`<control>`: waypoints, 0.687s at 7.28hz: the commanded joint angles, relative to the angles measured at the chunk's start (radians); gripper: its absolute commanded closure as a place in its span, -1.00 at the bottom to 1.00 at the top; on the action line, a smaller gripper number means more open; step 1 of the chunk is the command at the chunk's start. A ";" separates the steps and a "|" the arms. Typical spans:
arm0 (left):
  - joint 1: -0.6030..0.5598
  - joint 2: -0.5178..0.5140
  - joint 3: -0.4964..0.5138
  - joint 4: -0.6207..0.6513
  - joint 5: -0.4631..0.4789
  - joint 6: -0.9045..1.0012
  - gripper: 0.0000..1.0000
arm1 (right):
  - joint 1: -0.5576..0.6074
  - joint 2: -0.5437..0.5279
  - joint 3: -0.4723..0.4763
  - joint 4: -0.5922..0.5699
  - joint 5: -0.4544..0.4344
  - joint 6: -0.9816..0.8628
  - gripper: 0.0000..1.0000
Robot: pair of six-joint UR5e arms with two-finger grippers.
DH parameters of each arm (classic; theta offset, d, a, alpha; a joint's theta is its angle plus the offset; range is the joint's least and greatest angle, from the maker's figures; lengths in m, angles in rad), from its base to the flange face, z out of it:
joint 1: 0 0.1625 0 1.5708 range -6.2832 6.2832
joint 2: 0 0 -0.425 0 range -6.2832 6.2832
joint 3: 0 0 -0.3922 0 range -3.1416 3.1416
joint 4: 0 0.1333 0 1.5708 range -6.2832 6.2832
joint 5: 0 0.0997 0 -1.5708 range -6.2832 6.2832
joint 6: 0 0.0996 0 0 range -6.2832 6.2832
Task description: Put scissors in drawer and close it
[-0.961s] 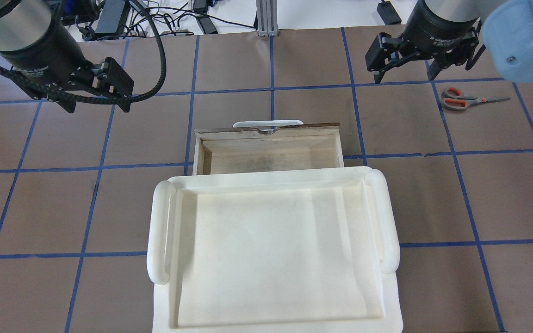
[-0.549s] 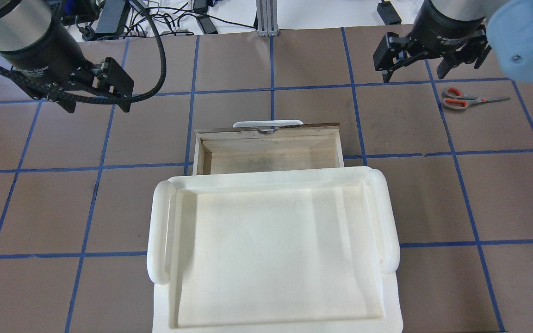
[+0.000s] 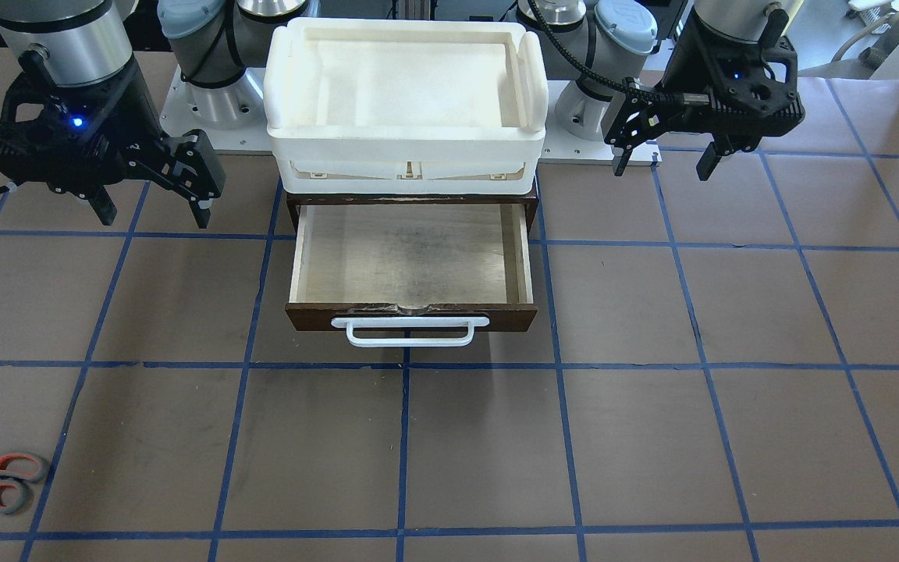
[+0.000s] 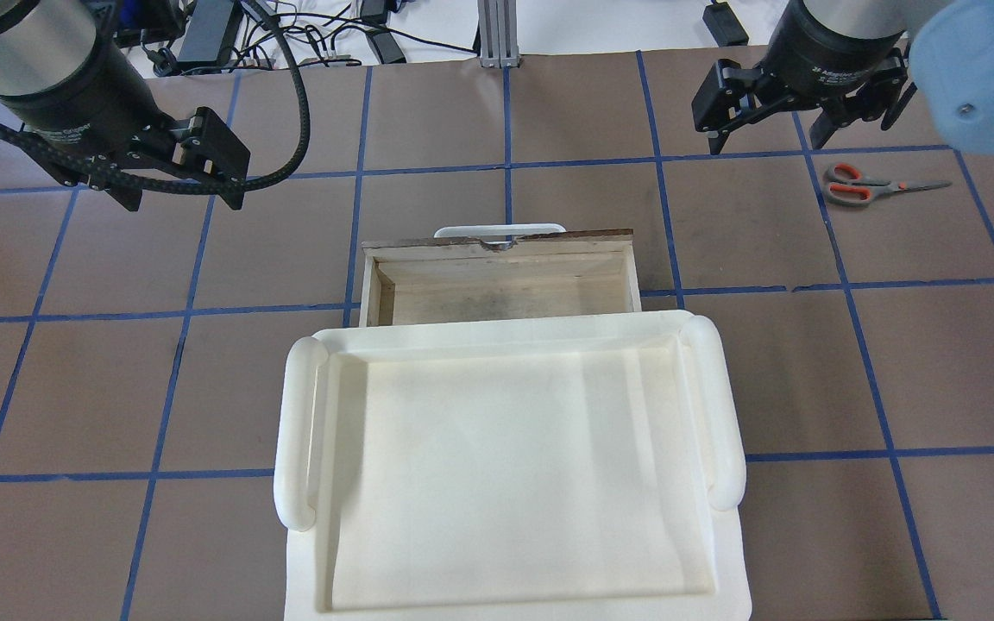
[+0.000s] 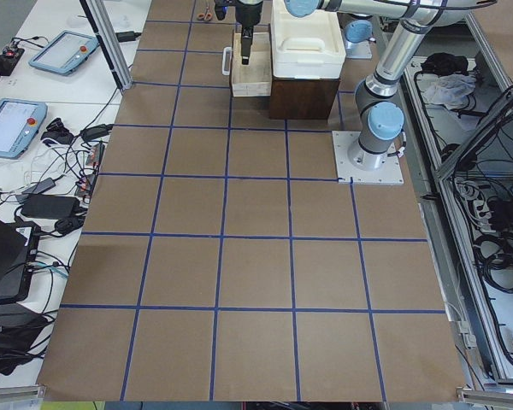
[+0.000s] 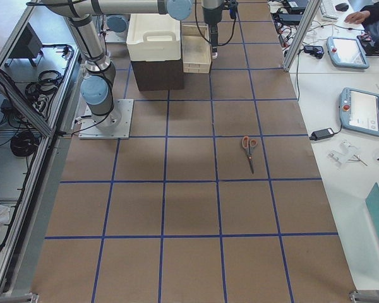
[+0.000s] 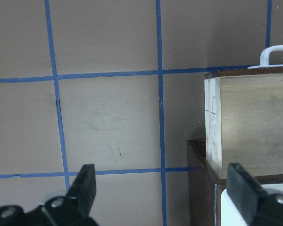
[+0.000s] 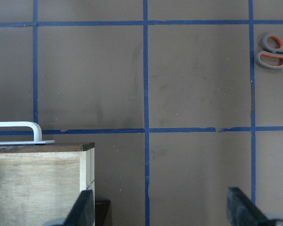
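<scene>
- R gripper: jaws wide apart, holding nothing, touching nothing. It hangs over bare table, at abt 10 o'clock of the scissors in the overhead view, clear of them.
- R wrist cam: both fingertips poke in at the bottom edge, with only tabletop btwn them.
- L gripper: jaws also spread wide, nothing in them. It sits at abt 9–10 o'clock of the drawer in the overhead view, well apart from it.
- L wrist cam: dark fingertips at the bottom, a wide gap, tape lines and bare mat btwn them.
- Scissors lie flat on the table, blades together, handles toward the R gripper, tips pointing to 3 o'clock in the overhead view. They are at abt 2–3 o'clock of the drawer, well apart from it.
- Drawer is pulled out, pale inside showing, white handle on its front.
- Hidden/cut off: the drawer's rear part is under the white tray in the overhead view.
- Front view cuts the scissors' blades off at the frame edge; R wrist cam shows only the handle loops at its 2 o'clock edge.
- Side views: both grippers too small to read.
</scene>
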 commanded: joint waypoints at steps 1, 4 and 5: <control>0.001 0.000 0.000 0.000 0.002 0.000 -1.00 | 0.000 0.000 0.000 -0.006 0.054 0.005 -1.00; 0.001 0.000 0.000 0.001 0.000 0.000 -1.00 | -0.009 0.007 0.000 -0.006 0.044 -0.012 -1.00; 0.001 0.002 0.000 0.000 0.002 0.000 -1.00 | -0.010 0.010 0.002 -0.003 0.038 -0.014 -1.00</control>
